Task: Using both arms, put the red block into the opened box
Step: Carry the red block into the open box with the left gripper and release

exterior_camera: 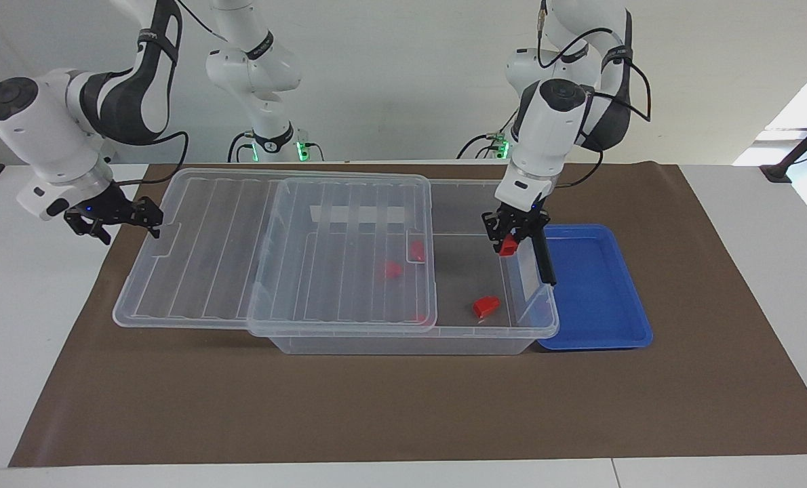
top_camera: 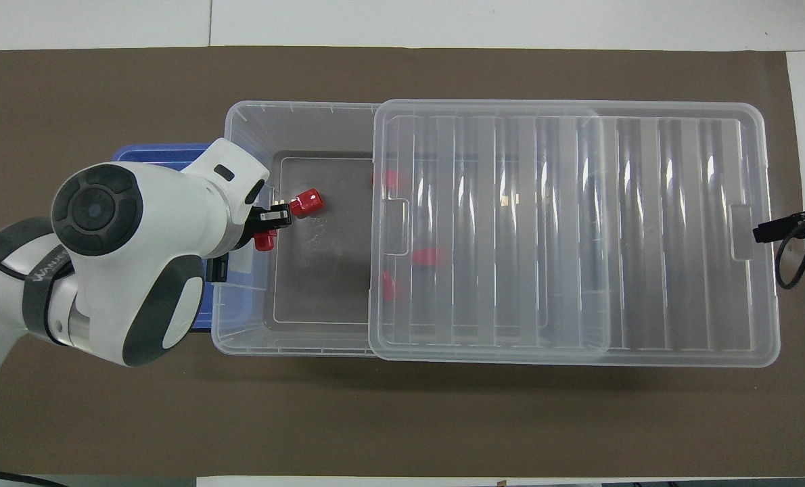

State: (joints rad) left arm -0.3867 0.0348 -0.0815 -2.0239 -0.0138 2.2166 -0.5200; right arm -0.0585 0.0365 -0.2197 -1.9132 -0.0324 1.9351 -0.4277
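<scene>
Brown matting covers the desk under the large clear plastic box. Right end effector, released, waits at the slid-aside ribbed clear lid. Left end effector clenches the small red plastic block over the box's uncovered end (barely inside the black-handled wall); letting go early could bounce it off the rim.

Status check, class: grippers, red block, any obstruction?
Left gripper shut on red block, over open end of box. Right gripper open at slid-back lid edge. Nothing in the way.
</scene>
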